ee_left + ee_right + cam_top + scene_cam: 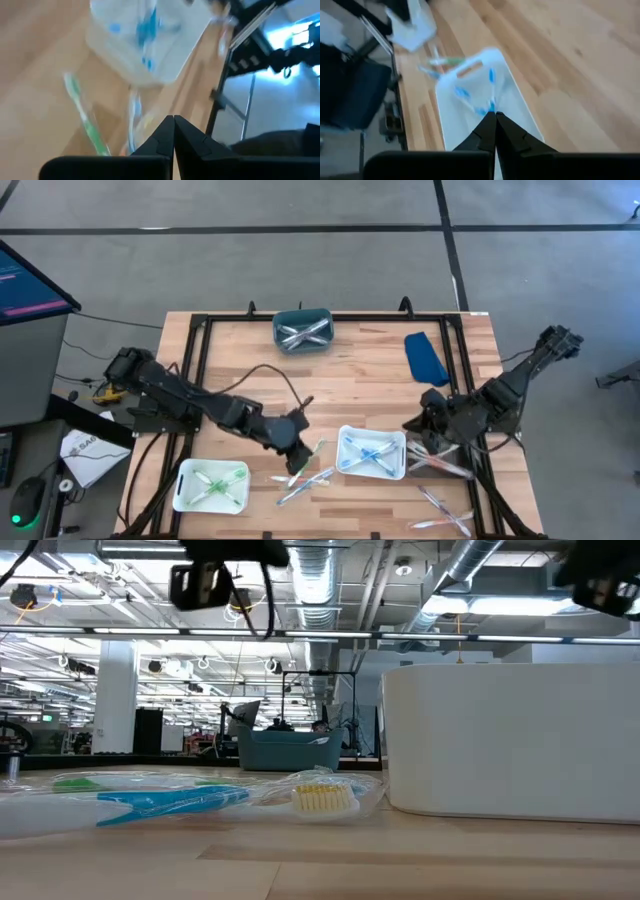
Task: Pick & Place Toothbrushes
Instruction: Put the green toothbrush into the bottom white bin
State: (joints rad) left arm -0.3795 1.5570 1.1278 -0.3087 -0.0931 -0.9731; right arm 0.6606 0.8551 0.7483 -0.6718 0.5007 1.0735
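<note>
The white tray [372, 452] with blue toothbrushes in it is taken as the landmark. The left gripper [295, 457] is held just beside it, over loose toothbrushes [305, 475] lying on the table [360, 375]. Its fingers are pressed together and nothing is held. The right gripper [432, 420] is found on the tray's other side, near more loose brushes [440, 465], closed tight and empty too. To pick well, the fingers should be opened first, one brush should be chosen, and it should be pinched at its middle.
</note>
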